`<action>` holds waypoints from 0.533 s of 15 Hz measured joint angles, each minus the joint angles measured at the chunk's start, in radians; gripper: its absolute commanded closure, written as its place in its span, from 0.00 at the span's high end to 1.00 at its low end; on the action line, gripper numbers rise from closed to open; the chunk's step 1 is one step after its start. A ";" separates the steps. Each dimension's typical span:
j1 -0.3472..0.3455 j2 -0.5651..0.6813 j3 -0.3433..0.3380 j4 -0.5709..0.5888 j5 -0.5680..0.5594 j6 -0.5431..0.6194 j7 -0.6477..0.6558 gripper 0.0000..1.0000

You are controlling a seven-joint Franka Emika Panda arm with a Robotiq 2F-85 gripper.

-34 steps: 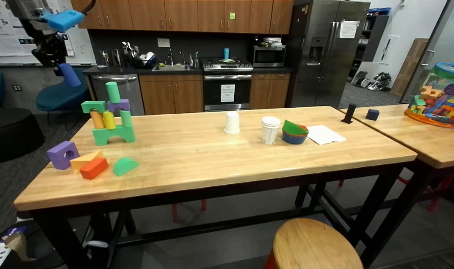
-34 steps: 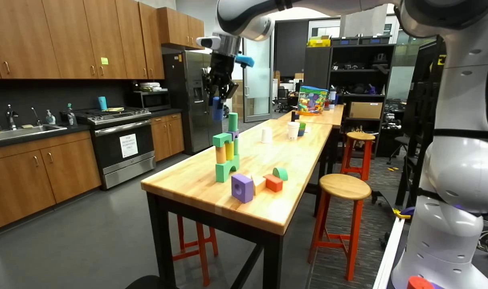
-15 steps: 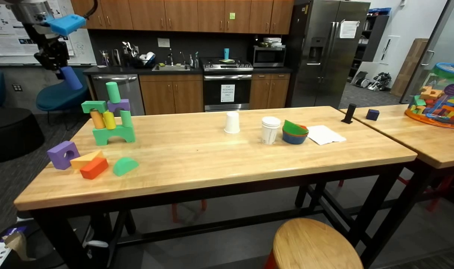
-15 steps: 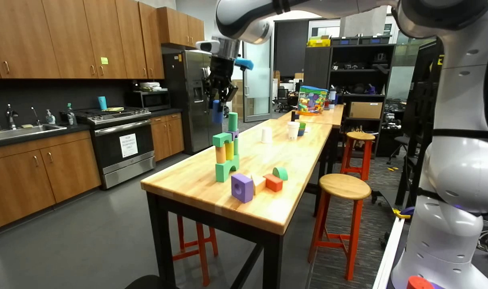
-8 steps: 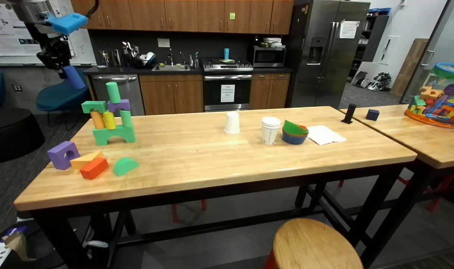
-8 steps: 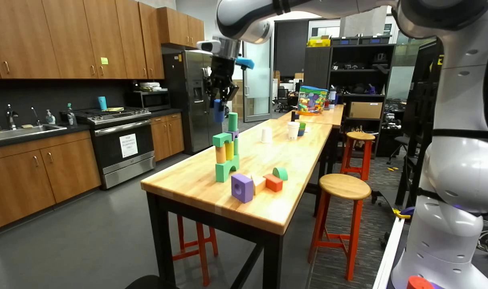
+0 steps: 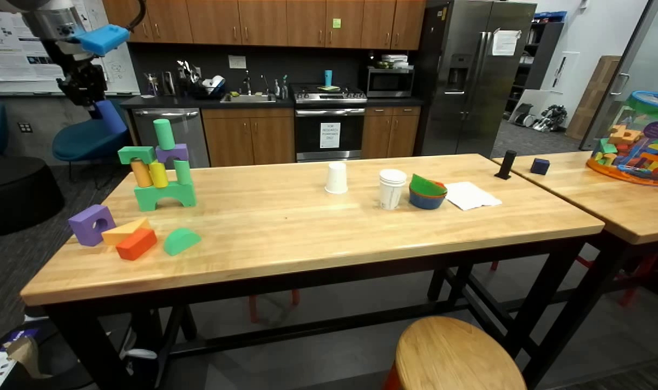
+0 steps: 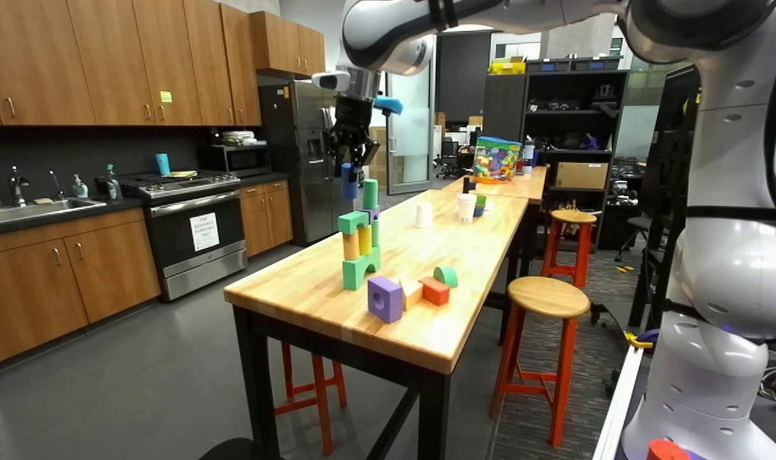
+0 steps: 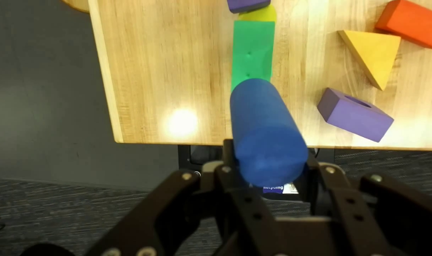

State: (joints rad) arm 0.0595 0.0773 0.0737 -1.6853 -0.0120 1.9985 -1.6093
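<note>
Near the tower (image 7: 158, 174) on the desk (image 7: 285, 233), our gripper (image 9: 270, 158) pinches a blue cylinder (image 9: 264, 121) in the air; we see a green cylinder (image 7: 164, 134) atop the tower.

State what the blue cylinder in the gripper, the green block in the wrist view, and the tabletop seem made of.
Blue cylinder: probably foam, matte; evenly colored, with no sharp glare.
Green block: likely foam too, matte; two small dents mark its top.
Tabletop: apparently wood, with a glossy finish; grain streaks and a bright reflection show.
</note>
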 measured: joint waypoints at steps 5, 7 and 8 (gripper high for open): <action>0.000 0.011 0.001 0.000 -0.002 0.007 -0.035 0.14; 0.000 0.014 0.001 0.000 -0.003 0.010 -0.038 0.14; 0.000 0.015 0.001 0.000 -0.003 0.011 -0.039 0.14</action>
State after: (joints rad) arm 0.0596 0.0921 0.0751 -1.6855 -0.0154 2.0095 -1.6486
